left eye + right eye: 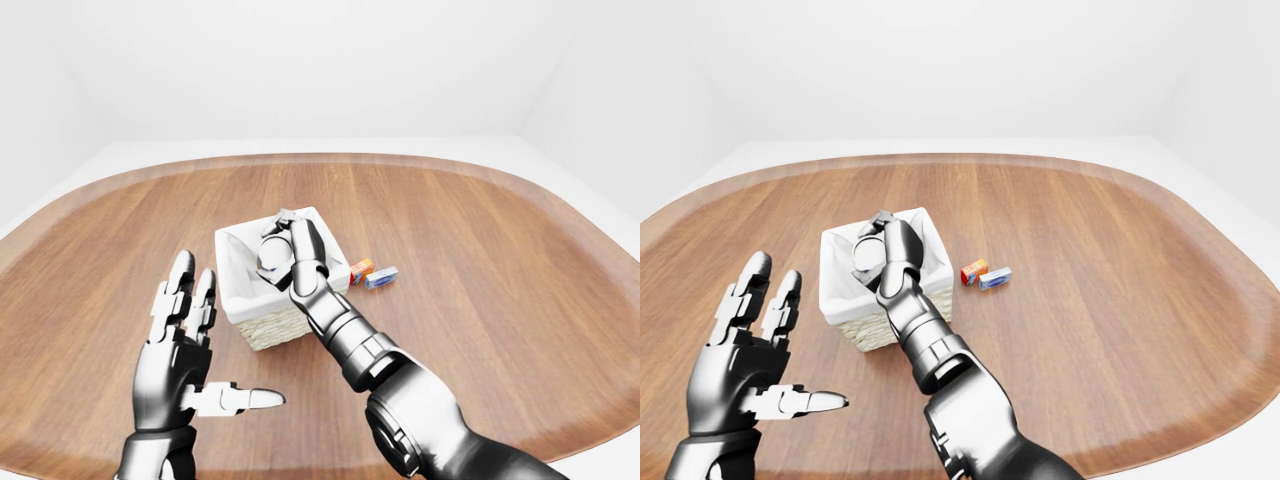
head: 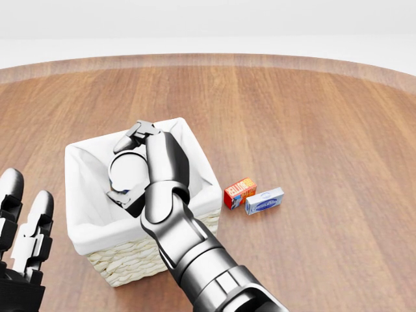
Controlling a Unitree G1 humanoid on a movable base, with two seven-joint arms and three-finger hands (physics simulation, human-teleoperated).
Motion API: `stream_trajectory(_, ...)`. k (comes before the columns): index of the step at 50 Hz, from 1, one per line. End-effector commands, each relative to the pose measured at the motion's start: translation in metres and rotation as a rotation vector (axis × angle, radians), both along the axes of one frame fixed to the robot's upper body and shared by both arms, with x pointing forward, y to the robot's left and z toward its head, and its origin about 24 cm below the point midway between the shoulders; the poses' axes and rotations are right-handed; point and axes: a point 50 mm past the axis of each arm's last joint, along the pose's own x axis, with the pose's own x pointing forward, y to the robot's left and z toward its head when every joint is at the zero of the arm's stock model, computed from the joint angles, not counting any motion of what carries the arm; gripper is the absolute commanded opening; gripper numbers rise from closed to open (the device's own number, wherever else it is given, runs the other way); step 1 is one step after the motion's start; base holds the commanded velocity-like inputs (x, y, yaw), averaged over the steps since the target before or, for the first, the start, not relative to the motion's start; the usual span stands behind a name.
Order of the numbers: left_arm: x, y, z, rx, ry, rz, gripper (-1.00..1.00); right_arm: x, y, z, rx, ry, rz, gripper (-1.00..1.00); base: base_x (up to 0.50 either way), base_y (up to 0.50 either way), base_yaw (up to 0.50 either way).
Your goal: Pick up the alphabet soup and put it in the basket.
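The alphabet soup can shows its grey end and a bit of blue label. It sits low inside the white-lined wicker basket at the left of the head view. My right hand reaches down into the basket, its fingers closed round the can from above and below. The can's underside and the basket floor beneath it are hidden by the hand. At the bottom left, apart from the basket, my left hand is held up with its fingers spread open and nothing in it.
A small red-orange box and a blue-white box lie side by side on the wooden table, just right of the basket. The table's curved rim runs along the top of the head view.
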Motion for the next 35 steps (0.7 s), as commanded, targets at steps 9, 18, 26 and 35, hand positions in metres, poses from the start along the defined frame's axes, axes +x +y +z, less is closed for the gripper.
stream_trajectory(9,-0.0010,0.0009,0.0010,-0.002,-0.006,0.002,1.00,0.0010,0.0016,0.0021,0.005,-0.017,0.004,1.00,0.00,0.00,0.00)
stream_trajectory(18,-0.0004,0.0004,0.0000,-0.002,-0.001,0.001,1.00,0.0008,0.0014,0.0023,0.002,-0.020,0.003,1.00,0.00,0.00,0.00)
stream_trajectory(26,-0.0003,0.0002,-0.0003,-0.002,0.000,0.000,1.00,0.0003,0.0015,0.0017,-0.003,-0.023,0.005,1.00,0.00,0.00,0.00)
stream_trajectory(35,-0.0003,0.0006,-0.0006,-0.002,0.002,0.000,1.00,0.0000,0.0016,0.0006,-0.005,-0.022,0.007,1.00,0.00,0.00,0.00)
